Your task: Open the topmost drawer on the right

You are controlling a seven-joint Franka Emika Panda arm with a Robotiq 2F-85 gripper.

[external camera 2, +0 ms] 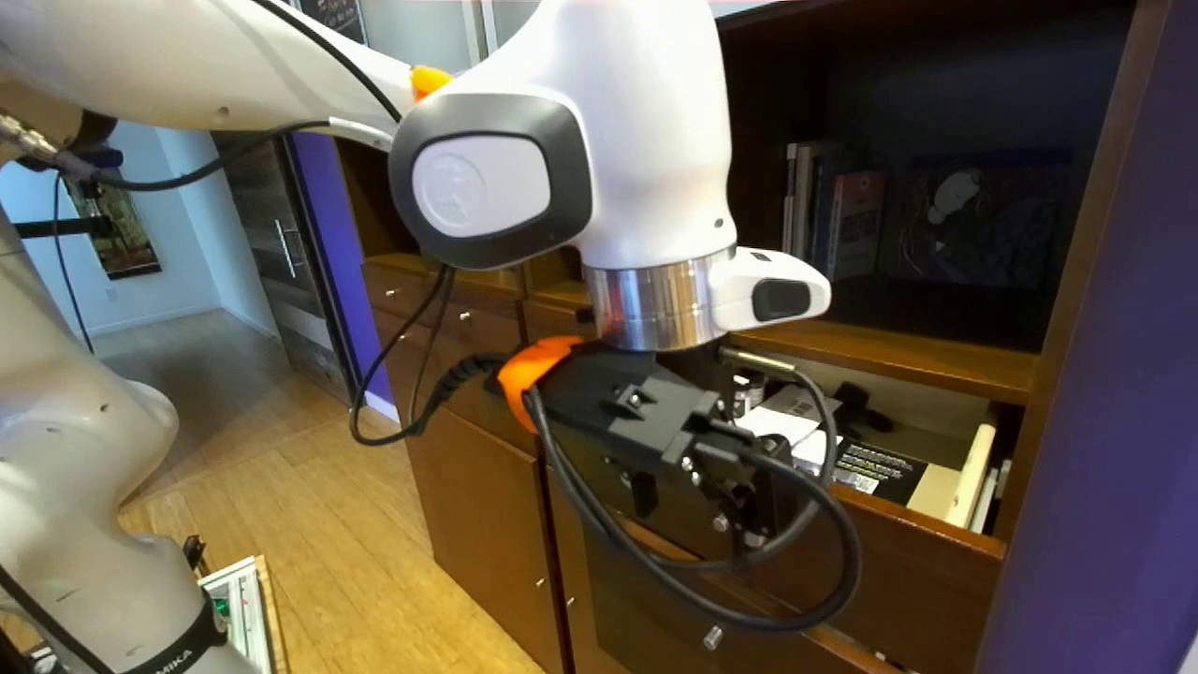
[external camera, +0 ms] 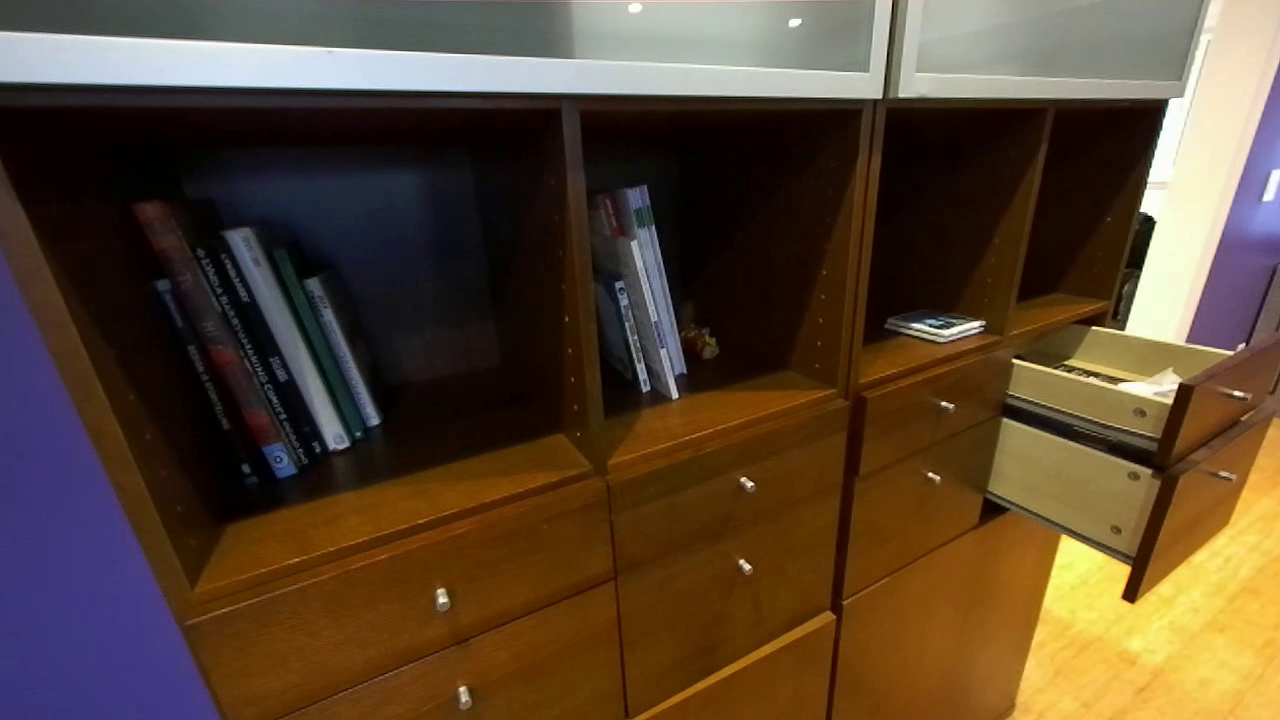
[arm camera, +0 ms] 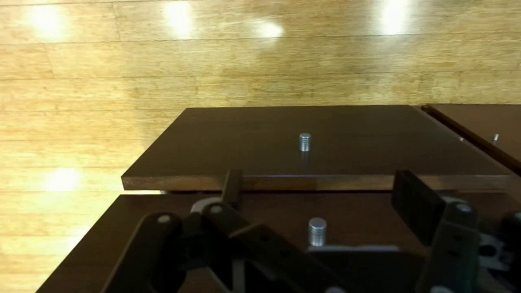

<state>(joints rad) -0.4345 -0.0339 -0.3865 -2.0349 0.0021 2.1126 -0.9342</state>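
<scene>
Above the wooden floor [arm camera: 81, 122], we see the pincer [arm camera: 323, 198], fingers [arm camera: 419, 207] apart, near the pulled-out top drawer [external camera: 1085, 398], whose knob [arm camera: 317, 232] shows between them.

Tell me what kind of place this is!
Probably a room in somebody's home, though it could be an office. Books lean inside a big brown cabinet with drawers, and the shiny floor looks like wooden planks.
</scene>
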